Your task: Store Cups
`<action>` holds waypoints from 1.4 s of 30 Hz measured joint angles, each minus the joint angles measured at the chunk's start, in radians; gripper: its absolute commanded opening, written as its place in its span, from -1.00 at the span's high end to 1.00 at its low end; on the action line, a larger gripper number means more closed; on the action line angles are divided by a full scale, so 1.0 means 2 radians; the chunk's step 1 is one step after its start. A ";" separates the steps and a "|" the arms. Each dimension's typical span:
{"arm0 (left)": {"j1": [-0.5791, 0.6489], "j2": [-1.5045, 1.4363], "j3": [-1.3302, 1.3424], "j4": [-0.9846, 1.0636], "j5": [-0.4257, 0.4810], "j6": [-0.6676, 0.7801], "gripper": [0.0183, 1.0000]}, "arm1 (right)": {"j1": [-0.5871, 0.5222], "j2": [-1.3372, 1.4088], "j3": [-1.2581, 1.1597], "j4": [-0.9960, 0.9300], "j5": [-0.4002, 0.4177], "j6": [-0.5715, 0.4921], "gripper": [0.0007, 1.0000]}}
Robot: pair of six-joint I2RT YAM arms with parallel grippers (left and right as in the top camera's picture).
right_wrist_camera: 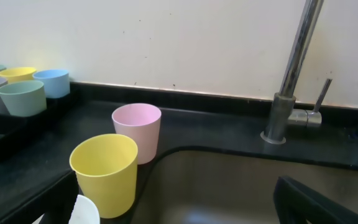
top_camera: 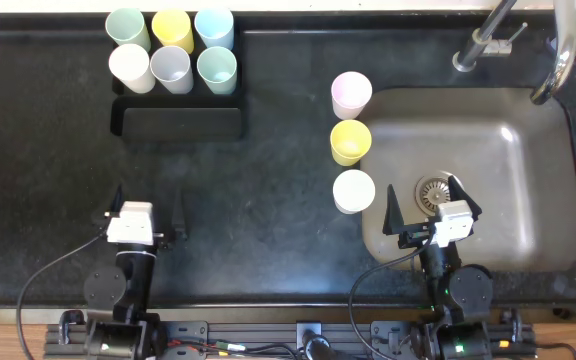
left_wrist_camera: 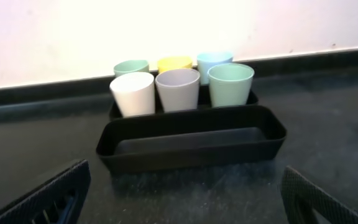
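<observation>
Dark desk [top_camera: 278, 220]. Tray [top_camera: 180, 124]: 6 cups [top_camera: 172, 68], front section vacant. Pink cup [top_camera: 351, 92], yellow cup [top_camera: 350, 140], white cup [top_camera: 353, 190] beside sink [top_camera: 508, 150]. Left gripper [top_camera: 148, 194], right gripper [top_camera: 426, 196]: fingers wide, empty. Pick pending, likely white cup.

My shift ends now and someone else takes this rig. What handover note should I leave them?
Left claw: open, empty, near its base.
Right claw: open, empty, by the sink.
Done: six cups stand in the back part of the black tray.
To do: pink cup, yellow cup and white cup stand on the counter beside the sink; the tray's front part is empty.
</observation>
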 measured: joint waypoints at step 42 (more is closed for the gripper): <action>-0.281 1.181 1.220 -0.579 -0.094 -0.365 -1.00 | 0.000 -0.003 0.000 0.000 0.000 0.000 -1.00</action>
